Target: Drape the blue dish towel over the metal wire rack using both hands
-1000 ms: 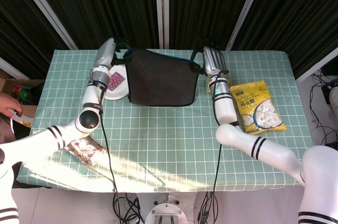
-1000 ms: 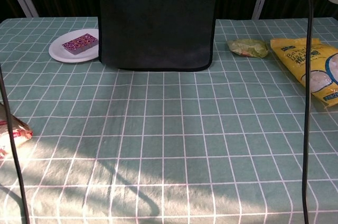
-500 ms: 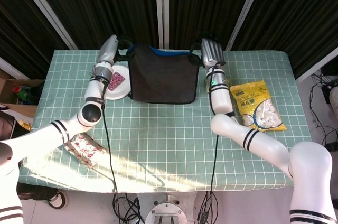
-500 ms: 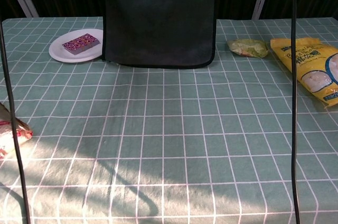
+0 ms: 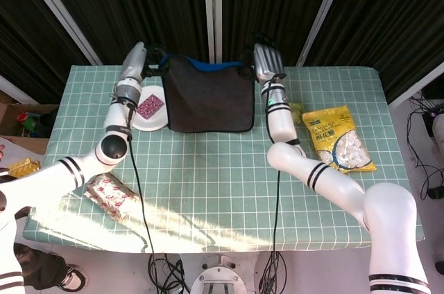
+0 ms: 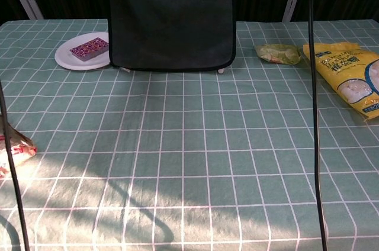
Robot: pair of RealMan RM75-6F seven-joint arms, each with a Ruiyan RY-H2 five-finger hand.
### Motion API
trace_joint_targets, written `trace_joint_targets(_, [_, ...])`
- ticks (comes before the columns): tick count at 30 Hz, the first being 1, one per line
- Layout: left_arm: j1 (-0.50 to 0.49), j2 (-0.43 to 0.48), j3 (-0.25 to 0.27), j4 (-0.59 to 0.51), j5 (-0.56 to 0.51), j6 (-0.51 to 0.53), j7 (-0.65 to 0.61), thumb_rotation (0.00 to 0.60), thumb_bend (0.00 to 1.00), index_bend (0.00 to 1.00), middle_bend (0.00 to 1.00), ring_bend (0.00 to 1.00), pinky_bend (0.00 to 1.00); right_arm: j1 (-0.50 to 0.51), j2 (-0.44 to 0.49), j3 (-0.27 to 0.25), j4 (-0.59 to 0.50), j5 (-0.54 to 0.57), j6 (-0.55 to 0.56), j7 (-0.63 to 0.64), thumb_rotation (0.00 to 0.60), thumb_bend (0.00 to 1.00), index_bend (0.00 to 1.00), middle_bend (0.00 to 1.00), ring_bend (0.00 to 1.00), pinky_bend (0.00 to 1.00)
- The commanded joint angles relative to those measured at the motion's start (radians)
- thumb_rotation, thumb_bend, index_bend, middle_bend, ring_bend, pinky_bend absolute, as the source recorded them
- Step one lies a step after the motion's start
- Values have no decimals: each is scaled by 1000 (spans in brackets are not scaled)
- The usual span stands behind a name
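From the head view I have both arms stretched to the far edge of the desk [image 5: 208, 169], which is covered in a green checked cloth. My left hand [image 5: 134, 62] sits at the far left top corner of the blue dish towel [image 5: 208, 96], and my right hand [image 5: 266, 64] at the far right top corner. Each hand appears to hold its corner, fingers closed on the cloth, though the fingertips themselves are too dark and small for me to make out clearly. The towel hangs as a dark flat sheet between the two hands, with a strip of brighter blue showing along its top edge.

In the chest view the towel fills the far middle of the picture, its lower hem just above the desk. Two small pale feet show just under that hem, one near each lower corner; I take them for the metal wire rack [image 6: 220, 71], the rest of which is hidden behind the towel.

Left of the towel is a white plate [image 5: 138, 123] with a pink patterned packet [image 5: 149, 106] on it. To the right lie a small green packet [image 6: 276, 53] and, further right, a yellow snack bag [image 5: 336, 138]. A pink and white wrapper [image 5: 111, 194] lies at the near left.
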Motion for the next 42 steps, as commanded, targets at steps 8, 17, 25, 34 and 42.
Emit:
trace_joint_targets(8, [16, 26, 7, -53, 3, 5, -26, 600, 601, 876, 284, 230, 314, -9, 16, -5, -33, -4, 10, 9, 600, 491, 1000, 136, 0, 0])
trace_joint_targets(17, [85, 123, 1, -292, 97, 106, -57, 600, 600, 878, 285, 231, 309, -151, 183, -27, -355, -91, 116, 59, 600, 493, 1000, 135, 0, 0])
trace_joint_targets(25, [125, 215, 8, -541, 126, 221, -24, 600, 600, 879, 287, 230, 309, -279, 366, -60, -667, -96, 179, 55, 600, 504, 1000, 135, 0, 0])
trace_joint_targets(34, [108, 246, 17, -686, 75, 334, 37, 600, 601, 879, 290, 231, 309, -361, 498, -82, -834, -120, 212, 82, 600, 525, 1000, 139, 0, 0])
trace_joint_targets(42, [90, 199, 44, -621, 10, 298, 36, 600, 601, 880, 290, 231, 309, -341, 505, -115, -752, -46, 133, 97, 600, 527, 1000, 146, 0, 0])
